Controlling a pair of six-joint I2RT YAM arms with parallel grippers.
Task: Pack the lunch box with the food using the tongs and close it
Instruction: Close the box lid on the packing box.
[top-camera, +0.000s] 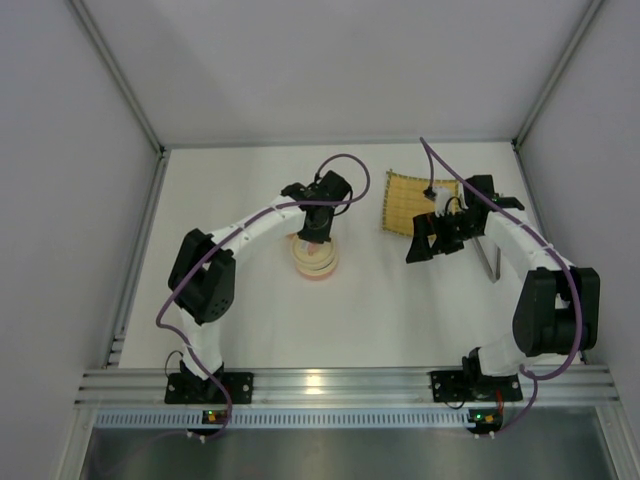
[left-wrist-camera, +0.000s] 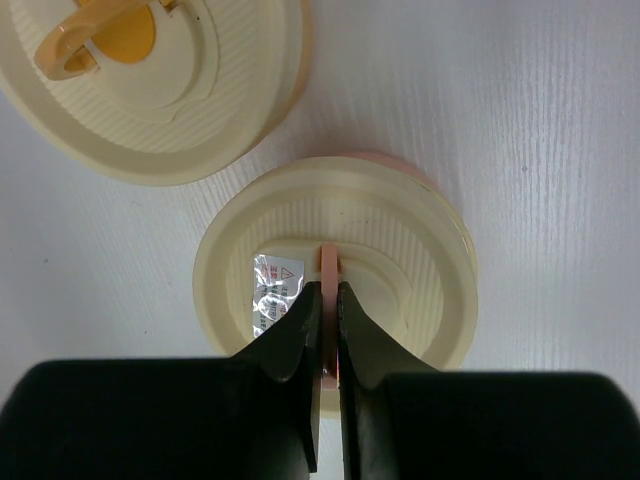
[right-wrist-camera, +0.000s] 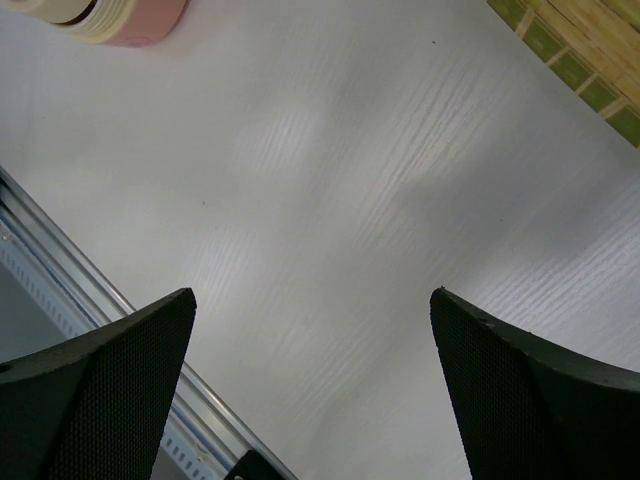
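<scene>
Ribbed cream plastic lid, woven bamboo mat.

Both arms are white shells with chunky black joints: left arm, right arm. A purple cable loops along each. Black bases, small coloured lights just below. Left fingers smooth and black, right fingers black and dimpled.

1. I see a silver sticker on the nearer lid, just left of its pink tab.
2. It carries a small red triangle sign at its upper right.
3. Its printed lines are too small for me to read.
</scene>
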